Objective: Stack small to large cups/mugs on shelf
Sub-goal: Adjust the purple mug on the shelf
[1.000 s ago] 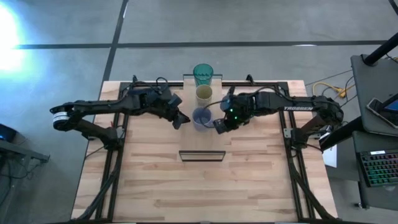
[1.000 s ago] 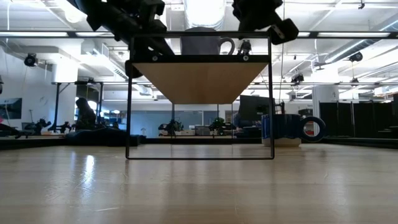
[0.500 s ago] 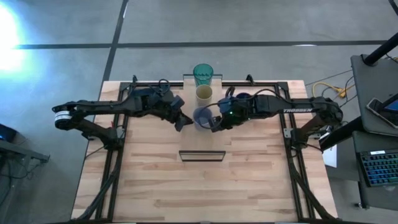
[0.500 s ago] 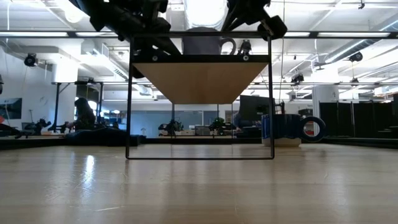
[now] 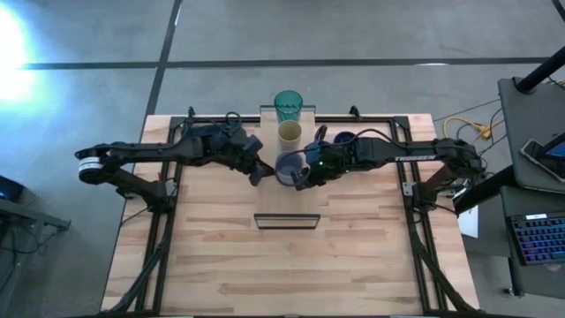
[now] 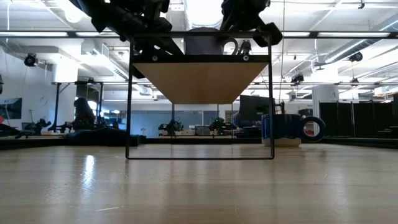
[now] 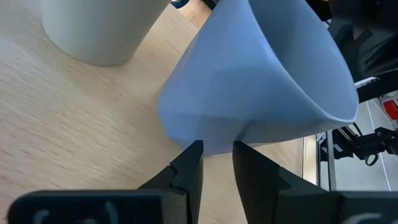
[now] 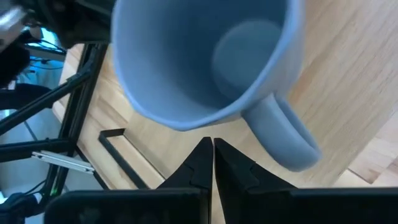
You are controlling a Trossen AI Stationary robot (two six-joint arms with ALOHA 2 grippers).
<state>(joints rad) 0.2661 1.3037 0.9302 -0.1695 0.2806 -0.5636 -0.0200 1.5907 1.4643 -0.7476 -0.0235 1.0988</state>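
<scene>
The pale blue-grey mug [image 5: 289, 166] stands on the light wood shelf [image 5: 287, 201], in line behind it the cream-yellow cup [image 5: 290, 133] and the teal tumbler [image 5: 288, 106]. The navy mug [image 5: 344, 139] stands on the tabletop to the right of the shelf, partly under my right arm. My left gripper [image 5: 260, 170] is part open at the blue-grey mug's left side [image 7: 205, 118]. My right gripper [image 5: 303, 177] is shut at its right side, close beside its handle [image 8: 280, 134]. My left gripper's fingertips [image 7: 194, 149] come level from the table's left, right at the mug's lower wall [image 7: 211, 140]; I cannot tell whether they touch it. My right gripper's shut fingertips [image 8: 202, 152] come from the table's right, just below the mug's rim beside the handle root [image 8: 249, 115]; I cannot tell whether they touch.
The near half of the shelf board [image 5: 287, 212] is bare. The shelf's dark frame legs [image 6: 129, 99] stand on the slatted tabletop [image 5: 221, 265], which has free room toward the near edge.
My right gripper has gone toward the table's left, up to the blue-grey mug's right side, and has uncovered the navy mug behind it. The mug stays upright in its place on the shelf.
</scene>
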